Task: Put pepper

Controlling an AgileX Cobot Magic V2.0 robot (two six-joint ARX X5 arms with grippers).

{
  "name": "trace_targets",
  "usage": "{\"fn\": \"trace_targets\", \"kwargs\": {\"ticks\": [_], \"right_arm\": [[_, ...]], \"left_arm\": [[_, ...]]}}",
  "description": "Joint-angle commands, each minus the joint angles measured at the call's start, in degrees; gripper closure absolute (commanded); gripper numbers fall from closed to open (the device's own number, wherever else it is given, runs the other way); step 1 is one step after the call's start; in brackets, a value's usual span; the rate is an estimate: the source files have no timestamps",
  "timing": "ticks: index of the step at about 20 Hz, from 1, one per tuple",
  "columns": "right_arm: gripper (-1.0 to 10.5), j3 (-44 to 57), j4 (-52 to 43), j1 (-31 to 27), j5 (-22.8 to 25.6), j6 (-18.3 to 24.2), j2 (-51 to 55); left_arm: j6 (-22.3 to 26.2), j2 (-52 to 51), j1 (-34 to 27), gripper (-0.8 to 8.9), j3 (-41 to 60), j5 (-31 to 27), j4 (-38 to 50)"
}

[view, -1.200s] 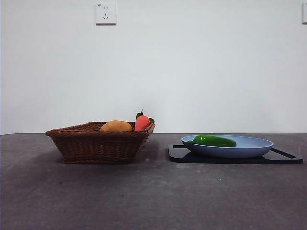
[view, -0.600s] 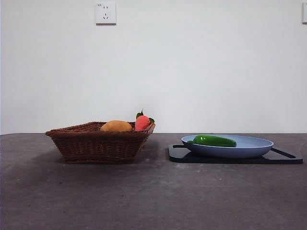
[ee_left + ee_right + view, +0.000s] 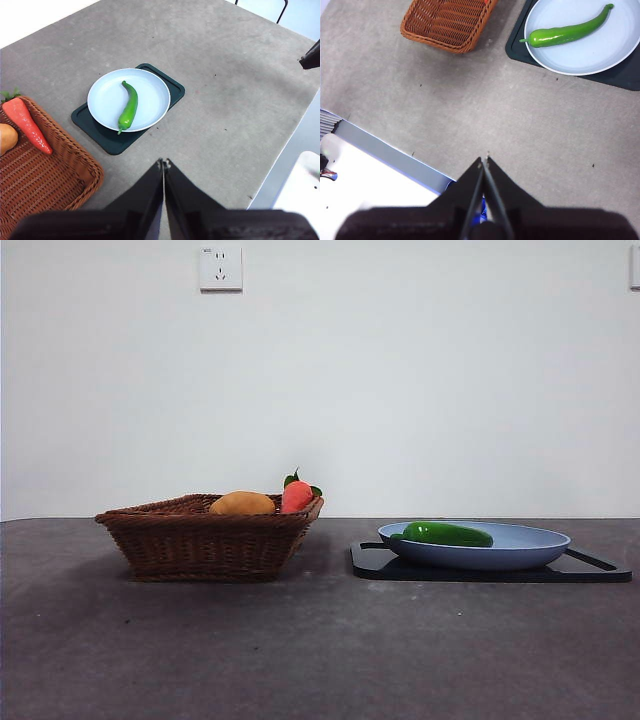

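The long glossy green pepper [image 3: 447, 533] lies in the pale blue plate [image 3: 530, 552], which stands on a dark tray [image 3: 480, 571]. It also shows in the left wrist view [image 3: 128, 106] and in the right wrist view [image 3: 567, 32], lying across the plate [image 3: 150, 90] [image 3: 600, 55]. My left gripper [image 3: 163, 164] is shut and empty, held high above the table, well away from the plate. My right gripper [image 3: 484, 161] is shut and empty, high above the table's near edge. Neither arm shows in the front view.
A brown wicker basket [image 3: 205, 538] stands left of the tray and holds a red-orange vegetable with green leaves [image 3: 296, 496] and a rounded yellow-orange item [image 3: 242, 504]. The basket also shows in both wrist views [image 3: 50, 175] [image 3: 447, 22]. The table edge [image 3: 395, 155] runs below the right gripper.
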State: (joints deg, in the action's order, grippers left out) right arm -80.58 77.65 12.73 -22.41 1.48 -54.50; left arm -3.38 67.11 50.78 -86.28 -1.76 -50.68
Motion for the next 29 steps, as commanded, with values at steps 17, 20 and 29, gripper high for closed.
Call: {"fn": "trace_targets", "kwargs": {"ticks": [17,20,29], "right_arm": [[9.4,-1.1,0.8,0.1,0.0,-0.1,-0.2],[9.4,-1.1,0.8,0.1,0.0,-0.1,-0.2],[9.4,-1.1,0.8,0.1,0.0,-0.1,-0.2]], "left_arm": [[12.6,-41.2,-42.9,8.06,38.3,3.3,44.4],[11.2,-48.3,-49.0,8.05,51.2,3.5,51.5],[2.1,-60.2,-52.8,8.05,76.3,3.4,53.3]]}}
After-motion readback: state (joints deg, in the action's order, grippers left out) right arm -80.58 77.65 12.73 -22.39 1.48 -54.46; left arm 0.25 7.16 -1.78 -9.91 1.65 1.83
